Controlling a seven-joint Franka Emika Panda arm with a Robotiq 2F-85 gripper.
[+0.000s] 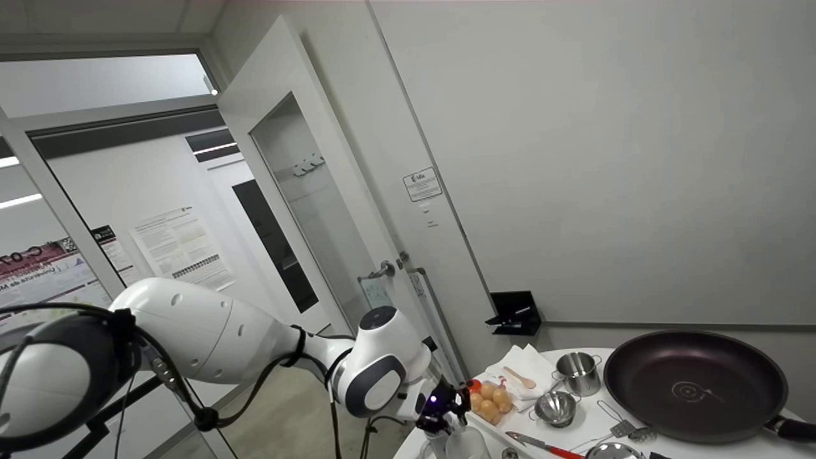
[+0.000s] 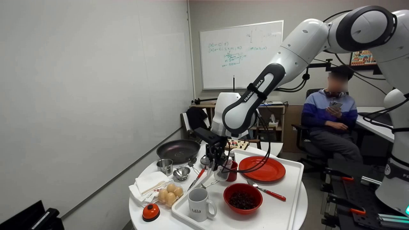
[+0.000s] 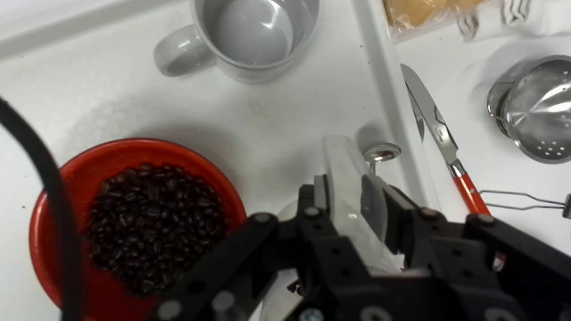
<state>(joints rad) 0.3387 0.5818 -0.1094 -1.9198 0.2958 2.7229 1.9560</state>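
The gripper [image 3: 357,196] is drawn in narrow, pinching a translucent white handle [image 3: 341,154] that appears to belong to the see-through container [image 2: 222,174] just below it, within the bounds of the white tray [image 2: 274,212]. By the look of it, taking hold is done and letting go is not. A red cup [image 2: 233,175] is just beyond the container in an exterior view. Apart from the gripper, a red bowl [image 2: 243,211] sits upright on the tray with dark coffee beans [image 3: 154,223] in it, and a grey Mila mug [image 2: 194,203] stands near it. Past the tray wall lie a red-handled knife [image 3: 470,194] and a steel colander [image 3: 546,107], both untouched.

The container is hardest to read: the gripper covers much of it in the wrist view, and whether its base touches the tray cannot be told. Dark specks [image 3: 294,287] show by its pale body; they may be beans, inside or behind it. A metal utensil [image 3: 382,152] near the handle shows too little to name as fork or spoon. A blurred black cable [image 3: 58,209] crosses the bowl, and the mug's rim is cut off at the wrist view's upper edge.
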